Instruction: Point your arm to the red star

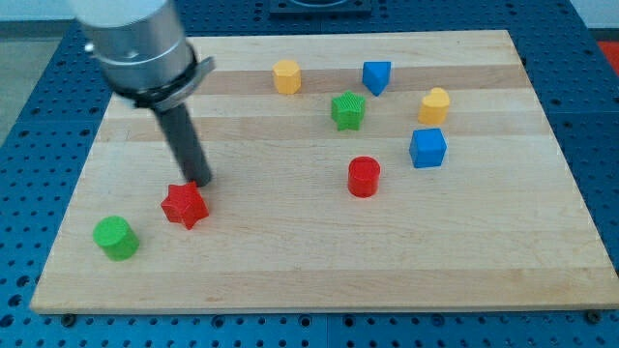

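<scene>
1 step nearly done: my tip (200,182) sits touching or just beside red plastic star block (185,205), lower left of wooden tabletop (309,261); no hand fitted, state untellable.

You have a pale wooden table (290,271) with lengthwise grain, resting on a blue perforated base (600,116). Eight blocks lie on it. At the view's lower left sits a green cylinder (116,238), and just to its right the red star (185,205). My tip (199,182) stands at the star's upper right edge, touching it or nearly so. Near the middle you see a red cylinder (364,177). Along the top lie a yellow hexagonal block (286,75), a green star (347,110) and a blue triangular block (376,76). To the right, a yellow heart-like block (434,104) sits just above a blue cube (427,148).
</scene>
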### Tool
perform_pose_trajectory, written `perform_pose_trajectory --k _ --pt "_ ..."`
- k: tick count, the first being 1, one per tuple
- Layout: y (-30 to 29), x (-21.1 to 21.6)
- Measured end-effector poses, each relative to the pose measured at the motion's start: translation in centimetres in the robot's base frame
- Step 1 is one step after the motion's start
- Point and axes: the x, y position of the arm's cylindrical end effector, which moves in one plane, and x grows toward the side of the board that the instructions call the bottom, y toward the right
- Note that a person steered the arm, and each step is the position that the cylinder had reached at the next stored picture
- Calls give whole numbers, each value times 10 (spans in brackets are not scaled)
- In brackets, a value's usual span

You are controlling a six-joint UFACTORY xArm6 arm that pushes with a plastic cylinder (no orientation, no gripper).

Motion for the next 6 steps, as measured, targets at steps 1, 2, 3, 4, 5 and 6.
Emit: perform_pose_trajectory --k 1,2,3,4,5,6 --pt "76 -39" --pt "160 -58" --pt "169 -58" --pt "211 -62" --pt "250 -90" --pt "247 -112"
